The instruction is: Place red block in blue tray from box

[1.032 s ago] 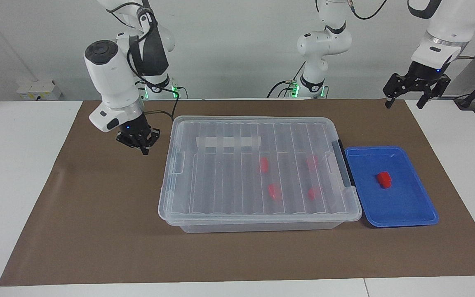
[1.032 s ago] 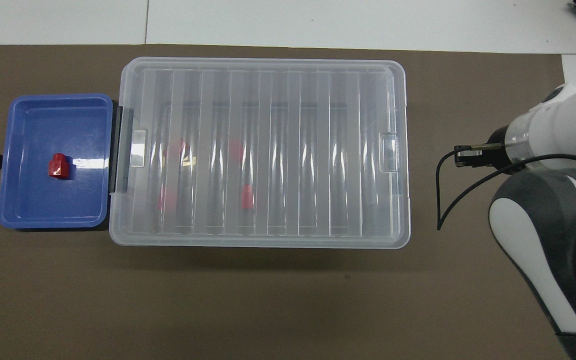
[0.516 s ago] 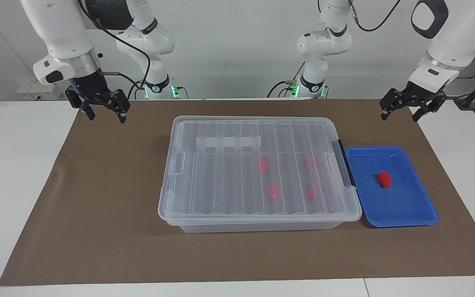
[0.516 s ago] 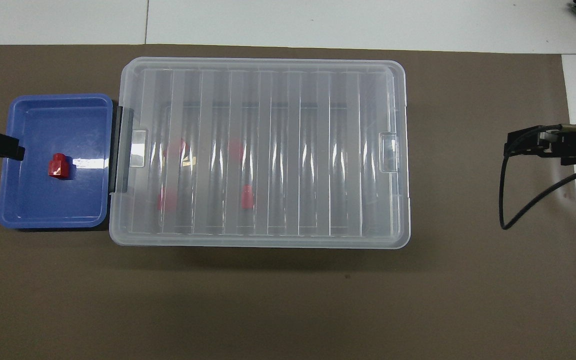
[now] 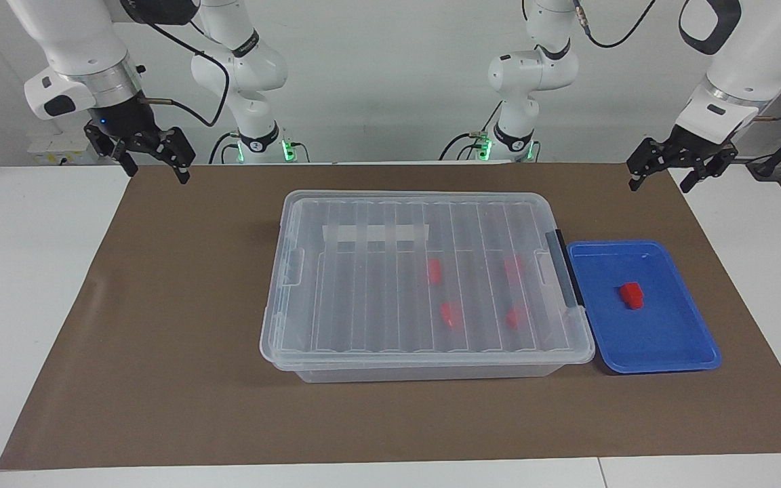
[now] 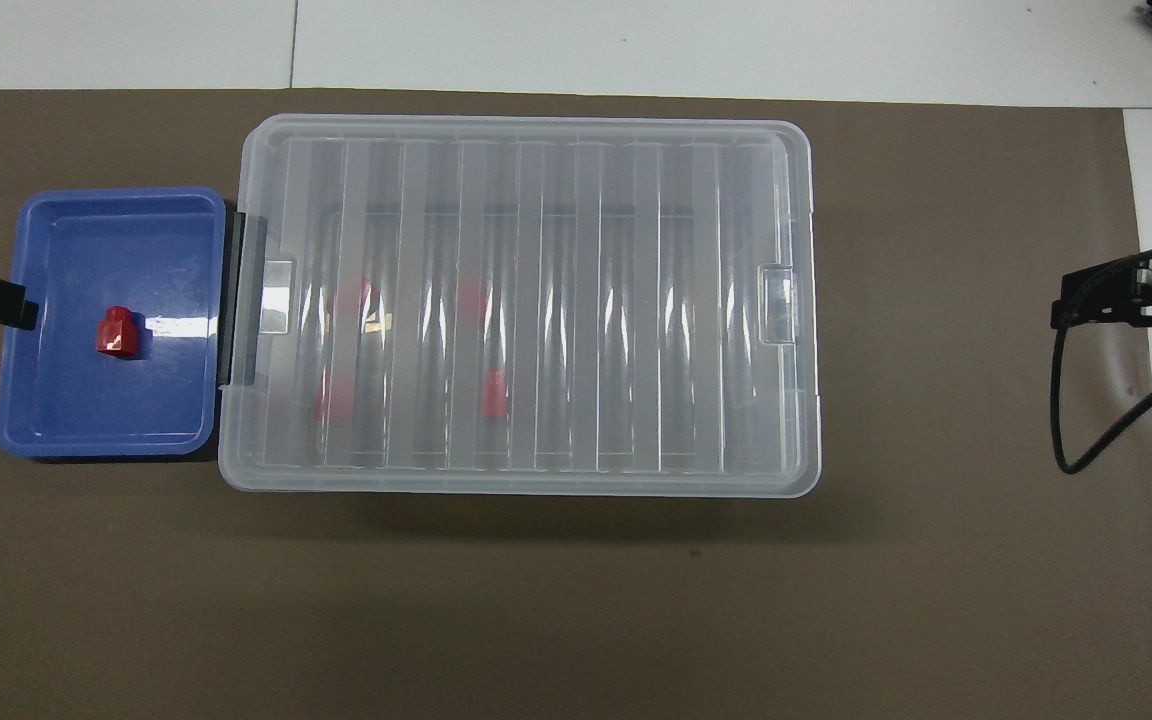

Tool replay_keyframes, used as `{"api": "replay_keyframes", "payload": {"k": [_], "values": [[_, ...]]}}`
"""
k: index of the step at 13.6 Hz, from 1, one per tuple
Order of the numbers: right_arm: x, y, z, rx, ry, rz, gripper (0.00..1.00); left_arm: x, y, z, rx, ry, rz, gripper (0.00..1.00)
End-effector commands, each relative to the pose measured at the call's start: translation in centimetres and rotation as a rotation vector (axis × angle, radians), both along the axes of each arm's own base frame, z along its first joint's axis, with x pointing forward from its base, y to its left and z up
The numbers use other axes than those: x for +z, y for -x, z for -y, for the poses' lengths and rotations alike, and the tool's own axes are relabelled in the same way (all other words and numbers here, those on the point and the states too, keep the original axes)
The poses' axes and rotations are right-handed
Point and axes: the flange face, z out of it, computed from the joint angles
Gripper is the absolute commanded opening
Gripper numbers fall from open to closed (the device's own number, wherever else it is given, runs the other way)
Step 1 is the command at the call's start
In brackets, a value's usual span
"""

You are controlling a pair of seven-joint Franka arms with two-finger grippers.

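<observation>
Red block [image 5: 631, 295] sits in the blue tray [image 5: 682, 352], beside the lidded box [image 5: 336, 298]. Left gripper [image 5: 659, 177] and right gripper [image 5: 153, 169] hang raised, jaws apart. You'd likely find the block light, rigid, slick; pinch its flat sides.

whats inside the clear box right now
Through the closed ribbed lid of the box, four red blocks show as blurred shapes, e.g., all toward the blue tray's end. The ribs distort them, so their exact poses cannot be made out.
</observation>
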Motion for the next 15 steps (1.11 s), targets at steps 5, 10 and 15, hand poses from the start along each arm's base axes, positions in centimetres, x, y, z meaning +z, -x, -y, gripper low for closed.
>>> {"api": "replay_keyframes", "payload": {"k": [5, 10, 15], "values": [[-0.3, 0.5, -0.4, 0.007, 0.009, -0.034, 1.0, -0.6, 1.8, 0.0, -0.008, -0.011, -0.025, 1.0], [-0.5, 0.7, -0.5, 0.012, 0.004, -0.033, 1.0, -0.4, 1.8, -0.4, 0.0, -0.011, -0.018, 1.0], [-0.6, 0.8, -0.6, 0.012, 0.003, -0.038, 1.0, -0.4, 1.8, -0.5, 0.002, -0.011, -0.019, 1.0]]}}
